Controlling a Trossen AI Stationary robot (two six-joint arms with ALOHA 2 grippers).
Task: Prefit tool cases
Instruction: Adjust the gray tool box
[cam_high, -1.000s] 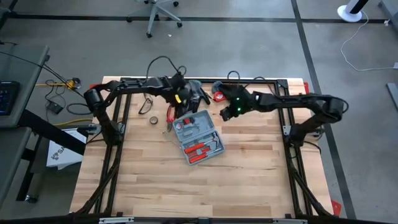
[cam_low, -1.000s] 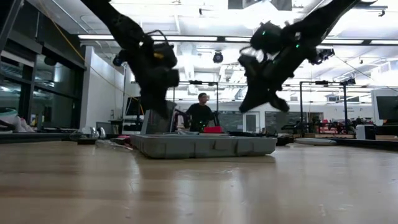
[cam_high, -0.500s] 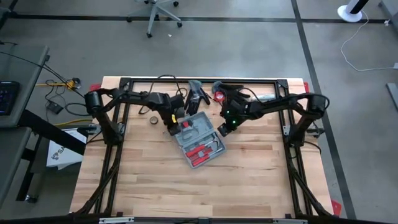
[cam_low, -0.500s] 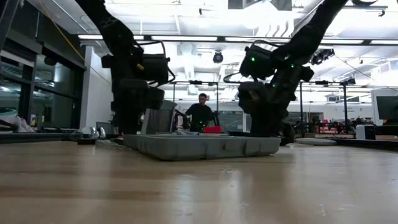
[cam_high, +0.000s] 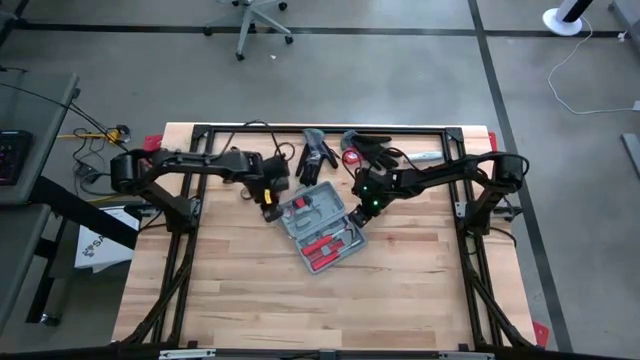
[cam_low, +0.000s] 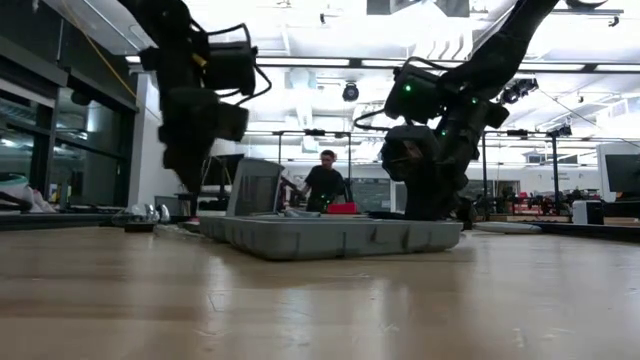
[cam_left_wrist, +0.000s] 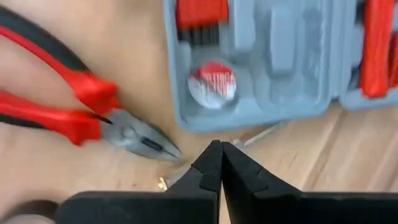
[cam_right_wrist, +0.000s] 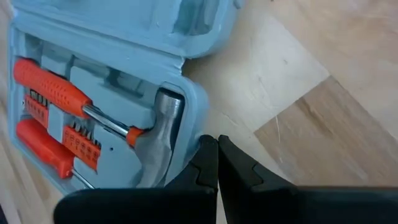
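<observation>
The grey-blue tool case (cam_high: 318, 225) lies open in the middle of the table, with red-handled tools and a hammer (cam_right_wrist: 163, 121) in its moulded tray. My left gripper (cam_left_wrist: 216, 146) is shut. It hangs a little above the bare wood just off the case's far-left edge (cam_left_wrist: 249, 121), next to red-handled pliers (cam_left_wrist: 93, 112) that lie on the table. My right gripper (cam_right_wrist: 212, 140) is shut and stands low at the case's right edge. My right gripper's shut fingertips (cam_right_wrist: 202, 152) lie against the outer rim of the case's tray (cam_right_wrist: 194, 112), beside the hammer's head. They slant down from the table's right side. The case lies flat on the table.
Black gloves (cam_high: 318, 155) and a red object (cam_high: 352, 156) lie at the far edge behind the case. A small dark roll (cam_high: 246, 192) sits left of my left gripper. A thin metal piece (cam_left_wrist: 258, 132) lies by the case. The near half of the table is bare wood.
My left gripper has swung from the far edge toward the table's left and near side, past the case's far-left corner. My right gripper has come down to the case's right edge. The case has slid a little toward the near edge.
</observation>
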